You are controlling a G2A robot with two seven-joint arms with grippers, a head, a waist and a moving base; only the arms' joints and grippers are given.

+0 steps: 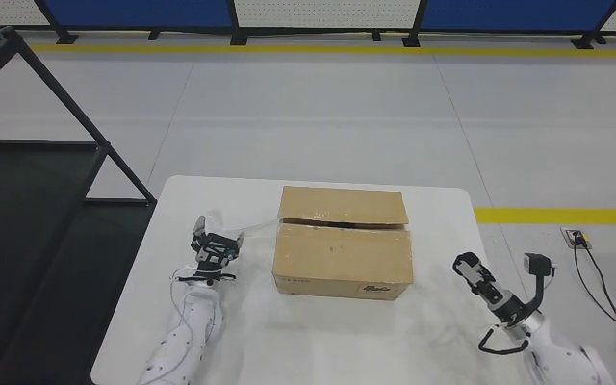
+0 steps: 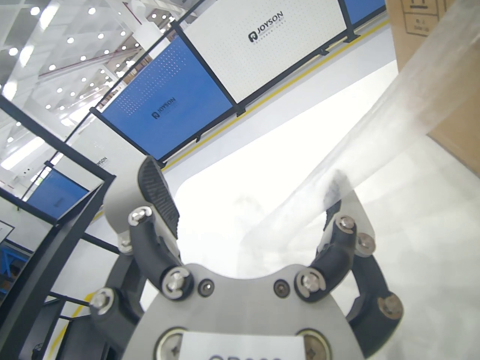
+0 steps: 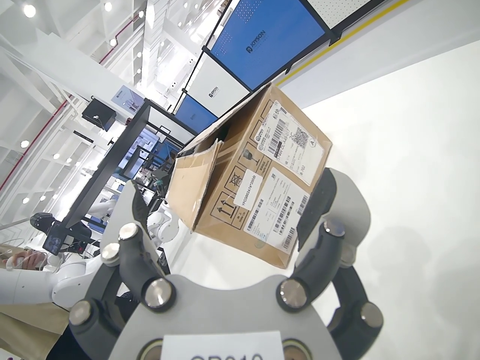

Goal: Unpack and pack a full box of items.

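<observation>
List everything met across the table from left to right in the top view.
left gripper → clear tape strip → cardboard box → right gripper

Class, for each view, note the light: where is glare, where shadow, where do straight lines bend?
Top view: even light, faint shadow on the table beside the box. Left wrist view: glare washes out the table past the open left tool; the panels bow. Right wrist view: ceiling lamps flare; soft shadow on the table by the right tool.
</observation>
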